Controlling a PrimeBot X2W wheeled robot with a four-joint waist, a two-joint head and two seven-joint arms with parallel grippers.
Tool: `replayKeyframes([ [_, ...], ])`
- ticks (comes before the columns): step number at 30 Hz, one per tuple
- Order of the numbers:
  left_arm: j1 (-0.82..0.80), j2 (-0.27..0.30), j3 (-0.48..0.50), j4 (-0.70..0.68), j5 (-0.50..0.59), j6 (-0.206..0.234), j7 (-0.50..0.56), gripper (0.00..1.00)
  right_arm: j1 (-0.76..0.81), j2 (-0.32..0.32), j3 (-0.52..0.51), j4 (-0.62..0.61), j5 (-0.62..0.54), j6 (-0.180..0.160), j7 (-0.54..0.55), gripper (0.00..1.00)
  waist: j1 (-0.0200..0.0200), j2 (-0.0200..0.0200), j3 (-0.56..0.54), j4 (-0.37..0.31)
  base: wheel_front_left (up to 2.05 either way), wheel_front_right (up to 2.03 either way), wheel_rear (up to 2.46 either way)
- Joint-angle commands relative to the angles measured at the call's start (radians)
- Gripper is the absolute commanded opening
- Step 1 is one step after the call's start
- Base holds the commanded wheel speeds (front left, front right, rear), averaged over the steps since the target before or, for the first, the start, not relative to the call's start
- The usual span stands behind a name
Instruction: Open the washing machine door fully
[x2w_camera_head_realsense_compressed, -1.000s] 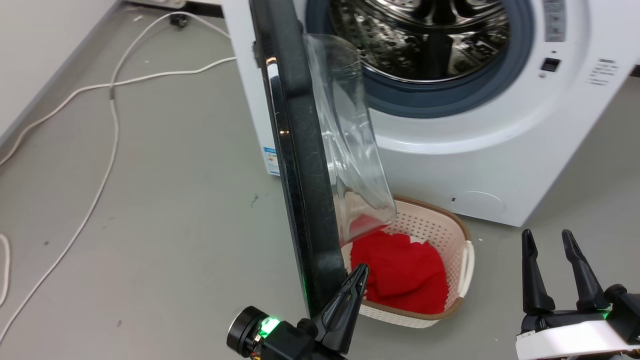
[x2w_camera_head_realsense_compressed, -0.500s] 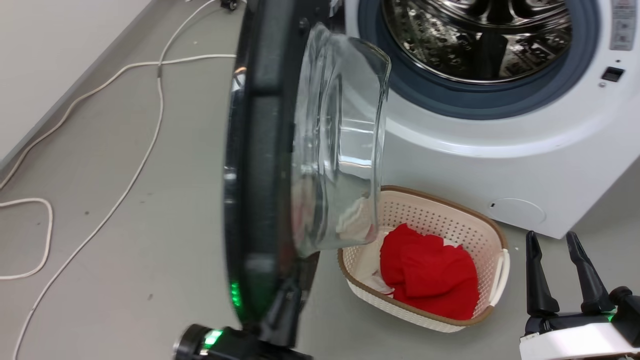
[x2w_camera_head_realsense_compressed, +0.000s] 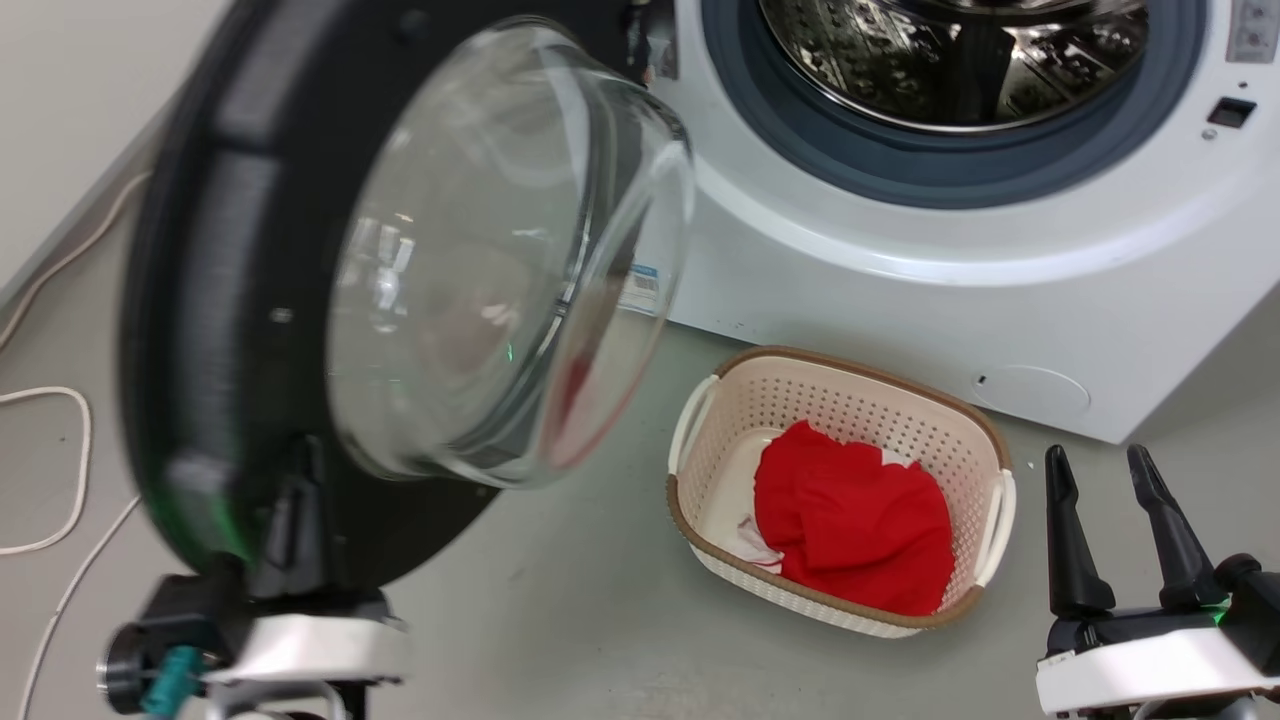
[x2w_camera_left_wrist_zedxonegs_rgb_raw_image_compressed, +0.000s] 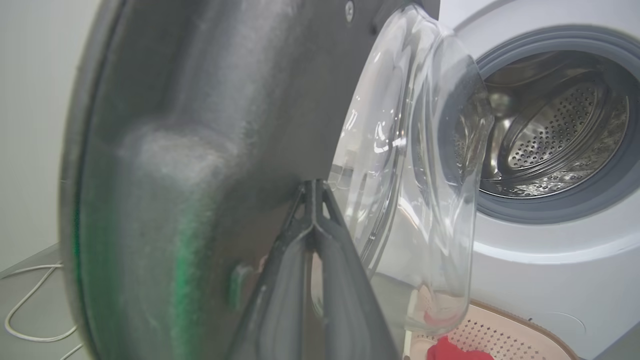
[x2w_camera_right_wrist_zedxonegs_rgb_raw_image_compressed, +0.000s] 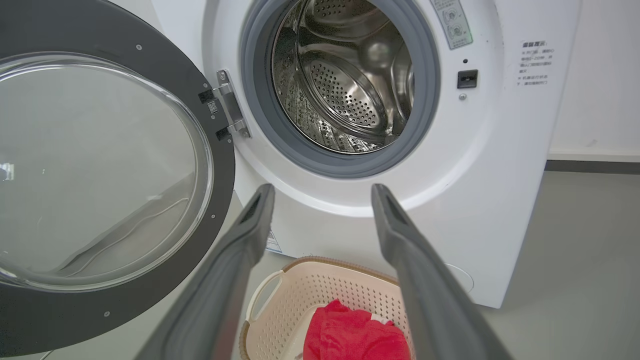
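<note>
My left jaws (x2w_camera_left_wrist_zedxonegs_rgb_raw_image_compressed: 314, 186) are pinched together, the tips meeting with nothing between them. They point up at the dark inner face of the washing machine door (x2w_camera_head_realsense_compressed: 200, 300), just beside the edge of its clear glass bowl (x2w_camera_head_realsense_compressed: 500, 250). Whether the tips truly press on the door I cannot tell. In the head view those jaws sit low at the near left, blurred, in front of the lower part of the door's inner face.

The door stands swung out to the left of the washing machine (x2w_camera_head_realsense_compressed: 900, 290), hanging on a metal hinge (x2w_camera_right_wrist_zedxonegs_rgb_raw_image_compressed: 227, 107) at the left side of the round opening. Its inner face and the bulging bowl are turned rightward and toward me, and a green glow lies on its near lower rim. The opening is uncovered: I see the grey rubber gasket (x2w_camera_head_realsense_compressed: 950, 170) and, inside it, the steel perforated drum (x2w_camera_right_wrist_zedxonegs_rgb_raw_image_compressed: 350, 85).

My right jaws (x2w_camera_right_wrist_zedxonegs_rgb_raw_image_compressed: 321, 187) are spread wide and hold nothing. They rest at the near right, fingers aimed at the machine's white front, well apart from the door.

On the grey floor (x2w_camera_head_realsense_compressed: 560, 620), near the machine's lower front and right of the door, sits a cream perforated basket (x2w_camera_head_realsense_compressed: 860, 405) with a brown rim. A red cloth (x2w_camera_head_realsense_compressed: 850, 530) lies crumpled inside it.
</note>
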Motion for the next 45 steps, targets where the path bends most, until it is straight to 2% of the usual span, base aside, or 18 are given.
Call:
replayKeyframes([
  [1, -0.026, 0.007, 0.029, 0.022, -0.005, -0.004, 0.003, 0.0, -0.014, 0.002, -0.002, -0.004, -0.007, -0.001, 0.002, 1.0, 0.0, 0.0, 0.009, -0.013, 0.0, 0.0, 0.0],
  [13, -0.181, 0.073, 0.32, 0.239, 0.0, -0.057, 0.003, 0.0, -0.042, 0.002, 0.003, 0.002, -0.004, -0.001, 0.006, 1.0, 0.0, 0.0, 0.036, -0.087, 0.0, 0.0, 0.0],
  [19, -0.223, 0.087, 0.389, 0.308, 0.036, -0.099, 0.003, 0.0, -0.05, 0.002, 0.007, 0.017, -0.001, -0.001, 0.002, 1.0, 0.0, 0.0, 0.031, -0.105, 0.0, 0.0, 0.0],
  [24, -0.187, 0.046, 0.41, 0.281, 0.078, -0.112, 0.003, 0.0, -0.047, 0.002, 0.011, 0.032, 0.008, -0.001, -0.004, 1.0, 0.0, 0.0, 0.02, -0.118, 0.0, 0.0, 0.0],
  [30, -0.096, -0.011, 0.391, 0.182, 0.113, -0.117, 0.003, 0.0, -0.039, 0.002, 0.016, 0.054, 0.017, -0.001, -0.011, 1.0, 0.0, 0.0, -0.008, -0.135, 0.0, 0.0, 0.0],
  [31, -0.079, -0.017, 0.384, 0.161, 0.113, -0.117, 0.003, 0.11, -0.038, 0.002, 0.017, 0.056, 0.017, -0.001, -0.012, 1.0, 0.0, 0.0, -0.012, -0.138, 0.0, 0.0, 0.0],
  [32, -0.038, -0.025, 0.353, 0.104, 0.112, -0.11, 0.003, 1.0, -0.038, 0.002, 0.015, 0.06, 0.018, -0.001, -0.017, 1.0, 0.0, 0.0, -0.02, -0.146, 0.0, 0.0, 0.0],
  [33, -0.024, -0.028, 0.338, 0.088, 0.115, -0.107, 0.003, 1.0, -0.037, 0.002, 0.017, 0.063, 0.018, -0.001, -0.018, 1.0, 0.0, 0.0, -0.025, -0.15, 0.0, 0.0, 0.0],
  [34, 0.01, -0.03, 0.273, 0.045, 0.109, -0.086, 0.003, 1.0, -0.029, 0.002, 0.02, 0.07, 0.01, -0.001, -0.021, 1.0, 0.0, 0.0, -0.042, -0.163, 0.0, 0.0, 0.0],
  [38, 0.032, -0.03, 0.183, 0.004, 0.098, -0.061, 0.003, 1.0, -0.029, 0.002, 0.021, 0.072, 0.0, -0.001, -0.023, 1.0, 0.0, 0.0, -0.057, -0.194, 0.0, 0.0, 0.0],
  [45, 0.029, -0.03, 0.066, -0.017, 0.119, -0.056, 0.003, 1.0, -0.025, 0.002, 0.033, 0.077, -0.009, -0.001, -0.023, 1.0, 0.0, 0.0, -0.081, -0.288, 0.0, 0.0, 0.0],
])
